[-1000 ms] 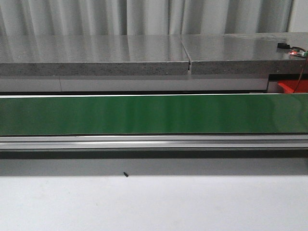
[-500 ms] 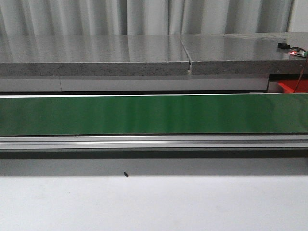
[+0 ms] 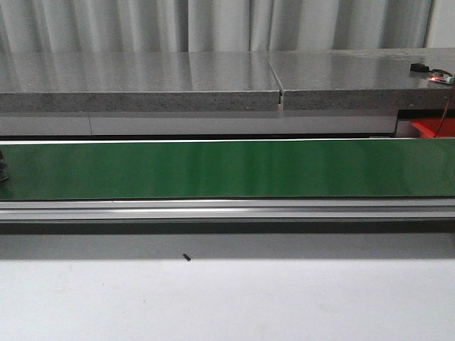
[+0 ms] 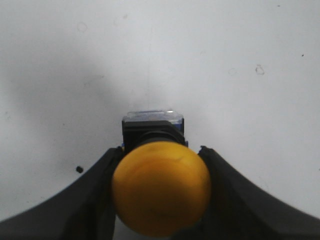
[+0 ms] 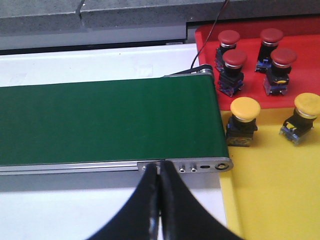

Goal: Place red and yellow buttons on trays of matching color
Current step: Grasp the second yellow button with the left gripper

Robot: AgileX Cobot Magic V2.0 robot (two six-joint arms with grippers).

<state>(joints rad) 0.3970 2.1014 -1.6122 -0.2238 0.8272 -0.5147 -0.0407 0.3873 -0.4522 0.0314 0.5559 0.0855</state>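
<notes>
1. Front view: long green belt [image 3: 227, 169] across the middle, silver rail [image 3: 227, 209] just under it, white table [image 3: 227, 298] in front with a tiny black speck [image 3: 186, 257]. Grey stone shelf [image 3: 213, 82] behind. Small bit of red tray [image 3: 429, 128] at the far right. Dark bit at the belt's left edge [image 3: 3, 170], too small to tell what. No claws here.

2. Left wrist view: left claw [image 4: 161, 192] clenched on a yellow button [image 4: 161, 187], one black finger [image 4: 95, 200] pressed to each side of the round yellow cap. Black base [image 4: 152, 131] past the cap. Only white table [image 4: 160, 55] around.

3. Right wrist view: right claw [image 5: 159, 187] clenched tight, fingers pressed together, nothing between them. Belt end [image 5: 105, 122] just past the tips. Red tray [image 5: 300, 100] with four red buttons [image 5: 234, 62], standing close together. Yellow tray [image 5: 270, 190] next to it, with two yellow buttons [image 5: 245, 112], one upright by the belt end, the other [image 5: 306, 107] tipped over a bit.
</notes>
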